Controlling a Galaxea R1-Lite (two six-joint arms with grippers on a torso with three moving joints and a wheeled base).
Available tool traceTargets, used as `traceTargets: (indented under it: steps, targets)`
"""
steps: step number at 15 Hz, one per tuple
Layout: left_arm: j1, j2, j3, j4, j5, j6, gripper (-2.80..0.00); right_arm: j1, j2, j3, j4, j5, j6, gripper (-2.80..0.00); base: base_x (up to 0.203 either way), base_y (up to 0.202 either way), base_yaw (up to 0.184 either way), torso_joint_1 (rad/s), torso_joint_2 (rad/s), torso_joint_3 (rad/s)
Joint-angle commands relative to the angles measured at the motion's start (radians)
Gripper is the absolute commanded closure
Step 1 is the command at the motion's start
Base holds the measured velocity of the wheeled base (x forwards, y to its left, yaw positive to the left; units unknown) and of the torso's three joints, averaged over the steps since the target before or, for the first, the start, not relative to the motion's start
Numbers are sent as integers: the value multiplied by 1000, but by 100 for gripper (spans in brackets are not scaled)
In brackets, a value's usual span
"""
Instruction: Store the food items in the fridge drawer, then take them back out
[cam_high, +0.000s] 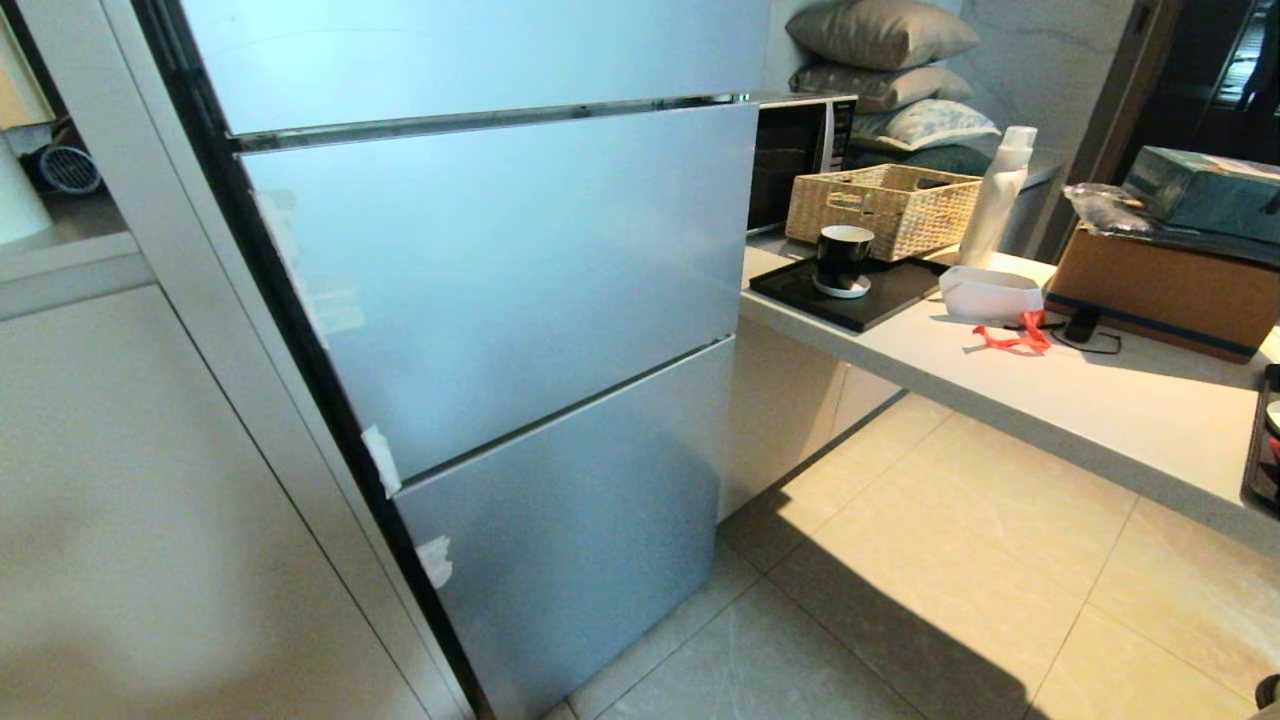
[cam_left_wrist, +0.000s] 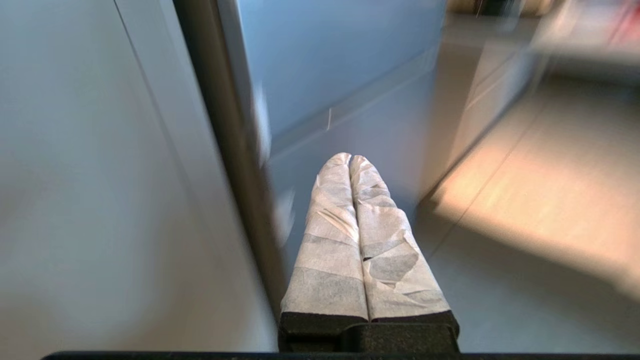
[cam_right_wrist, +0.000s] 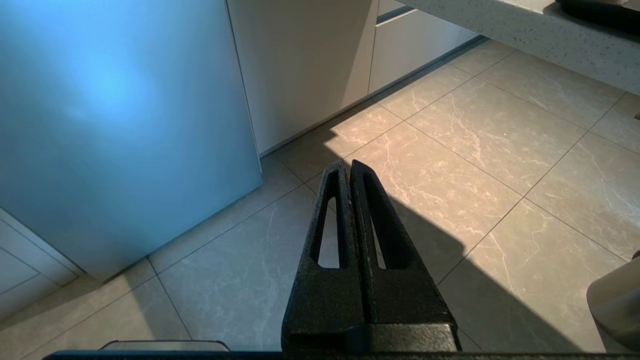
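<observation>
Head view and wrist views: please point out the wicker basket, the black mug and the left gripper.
wicker basket (cam_high: 885, 208), head view, on its woven front wall.
black mug (cam_high: 843, 259), head view, on its dark side.
left gripper (cam_left_wrist: 350, 159), left wrist view, between its shut, tape-wrapped fingertips.

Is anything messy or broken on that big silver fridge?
Nothing is broken or spilled. The fridge is shut, but white tape scraps cling along its left edge, and one looks curled and peeling. The left claw is wrapped in white tape too.
</observation>
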Motion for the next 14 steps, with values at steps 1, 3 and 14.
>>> traceTargets:
  steps: [1,3,14]
  targets:
    - [-2,317,-208,-38,-9,-181,0,0,2,0,2,-1,0,0,0,0,0,0,0,0]
    - [-1,580,-373,-100,-14,-418,0,0,2,0,1,-1,0,0,0,0,0,0,0,0]
    - [132,1425,-825,-548,-22,-1105,0,0,2,0,0,-1,0,0,0,0,0,0,0,0]
